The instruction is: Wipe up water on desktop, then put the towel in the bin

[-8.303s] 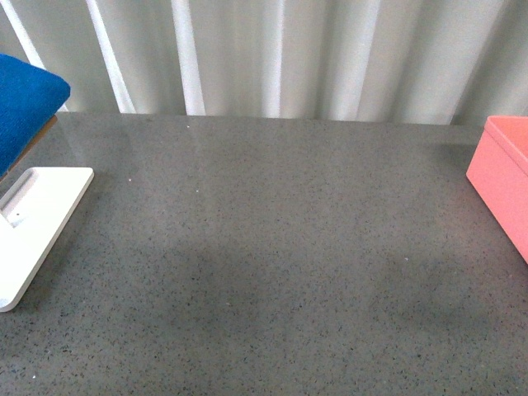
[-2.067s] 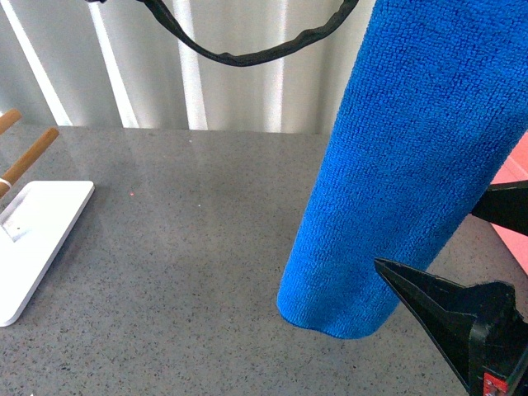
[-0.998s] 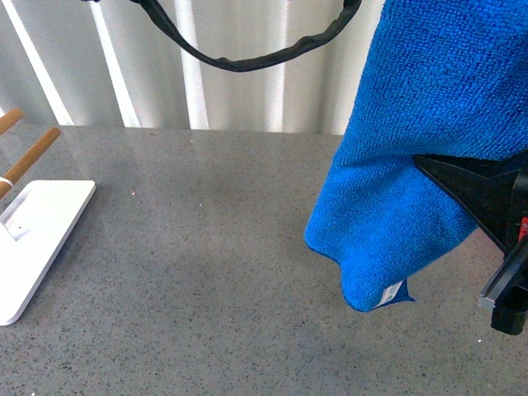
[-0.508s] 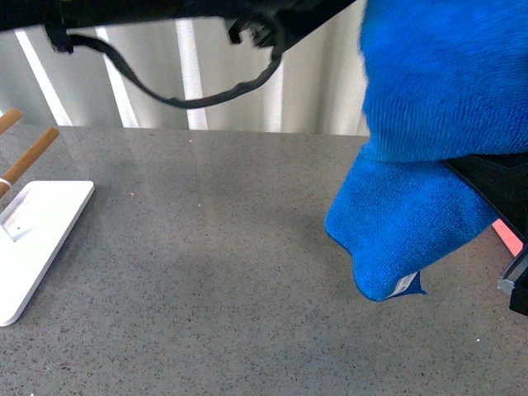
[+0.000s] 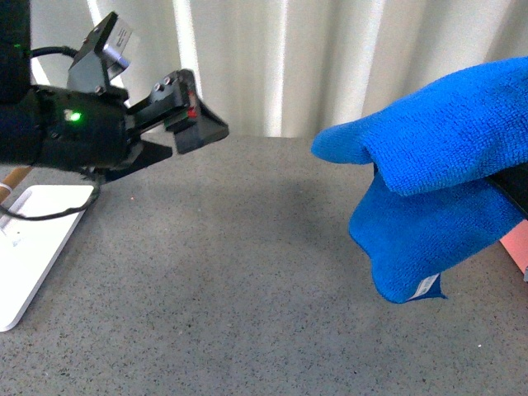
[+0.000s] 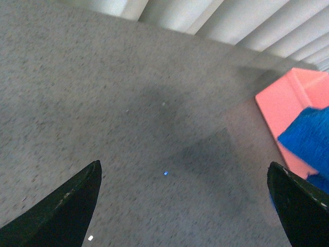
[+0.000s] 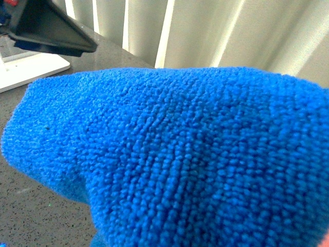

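The blue towel (image 5: pixel 437 190) hangs folded in the air above the right side of the desktop (image 5: pixel 231 272), its white tag (image 5: pixel 425 286) at the lowest corner. My right gripper is shut on the towel and hidden behind it. The towel fills the right wrist view (image 7: pixel 195 154). My left gripper (image 5: pixel 194 136) is open and empty, above the desktop's far left and pointing right. In the left wrist view its jaws (image 6: pixel 182 167) stand wide apart over bare desktop (image 6: pixel 103 103). The pink bin (image 6: pixel 288 103) stands beyond them, partly behind the towel (image 6: pixel 308 134). In the front view only a pink sliver (image 5: pixel 520 246) of it shows.
A flat white stand (image 5: pixel 33 239) with a wooden rod (image 5: pixel 12 177) sits at the desktop's left edge, below my left arm. It also shows in the right wrist view (image 7: pixel 31 64). White pleated curtains (image 5: pixel 330 58) hang behind the desktop's far edge.
The towel has left the stand at the left and now hangs at the right, bunched. My left arm has dropped from the top of the view to the far left.
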